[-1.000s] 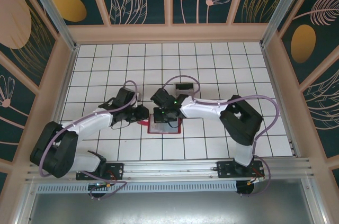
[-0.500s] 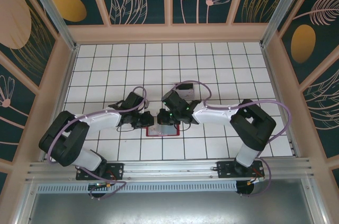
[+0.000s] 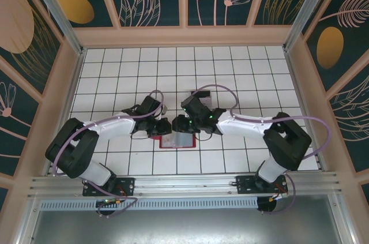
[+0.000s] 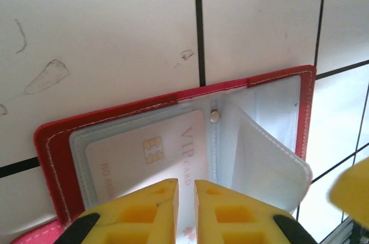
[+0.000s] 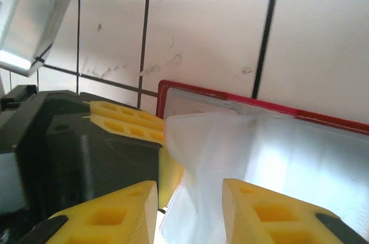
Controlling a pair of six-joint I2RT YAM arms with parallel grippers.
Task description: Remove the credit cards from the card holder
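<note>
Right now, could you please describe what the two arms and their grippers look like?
The left arm and right arm have white link covers, black joint housings and a lilac cable looped along each. The left gripper and right gripper have blocky yellow fingers with recessed pockets.

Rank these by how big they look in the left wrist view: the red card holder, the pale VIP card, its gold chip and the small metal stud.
Largest to smallest:
1. red card holder
2. pale VIP card, lower edge behind the left gripper
3. gold chip
4. metal stud, clearly smallest
</note>
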